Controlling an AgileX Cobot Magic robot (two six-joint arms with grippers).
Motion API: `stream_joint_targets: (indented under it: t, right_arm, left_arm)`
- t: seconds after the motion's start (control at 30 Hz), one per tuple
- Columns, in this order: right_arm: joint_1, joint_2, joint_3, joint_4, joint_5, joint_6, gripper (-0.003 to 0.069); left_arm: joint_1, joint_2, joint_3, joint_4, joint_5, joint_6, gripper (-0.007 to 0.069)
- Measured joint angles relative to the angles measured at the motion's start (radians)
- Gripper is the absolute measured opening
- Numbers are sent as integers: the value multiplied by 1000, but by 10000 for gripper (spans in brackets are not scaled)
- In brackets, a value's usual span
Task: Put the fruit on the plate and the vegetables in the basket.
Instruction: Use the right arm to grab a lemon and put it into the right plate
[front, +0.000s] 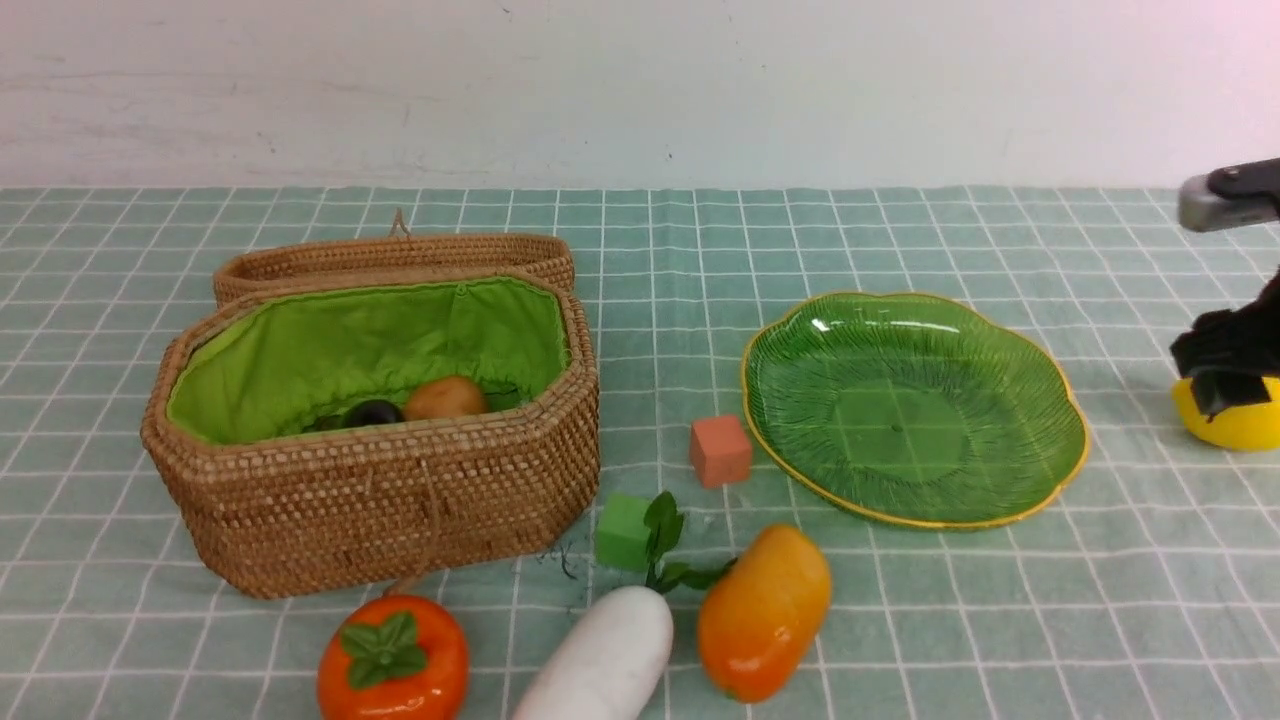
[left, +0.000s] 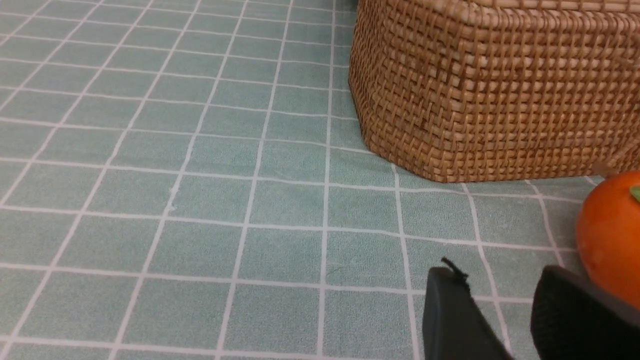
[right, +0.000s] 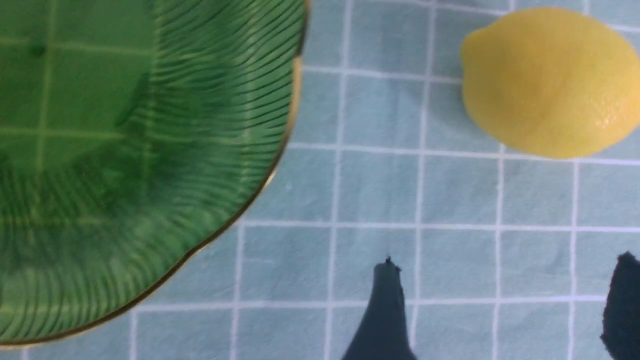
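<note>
Near the tablecloth's (front: 1150, 580) right edge, the right gripper (right: 505, 260) hangs just by the lemon (right: 550, 80), jaws wide apart, empty.

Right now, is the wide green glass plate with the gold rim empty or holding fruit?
Empty: the plate shows only bare ribbed glass; the yellow lemon lies on the cloth beside it.

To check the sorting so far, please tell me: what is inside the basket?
Inside the basket, a tan potato and a dark eggplant show against the green lining. The basket's front wall hides the floor.
</note>
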Motion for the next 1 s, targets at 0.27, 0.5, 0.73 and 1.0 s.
stream_joint_targets:
  t: [0.27,0.5,0.73,1.0]
  right_arm:
    - [-122,124,-124,76,-26,6,578]
    - [-166,223,-226,33,-37,168,585]
    - [-169,247,-259,58,-148,331,587]
    - [-220,278,-262,72,-244,551,589]
  left_arm:
    - [0,0,0,0,0,0,239]
    - [0,0,0,0,0,0,239]
    - [0,0,0,0,0,0,239]
    - [0,0,0,0,0,0,239]
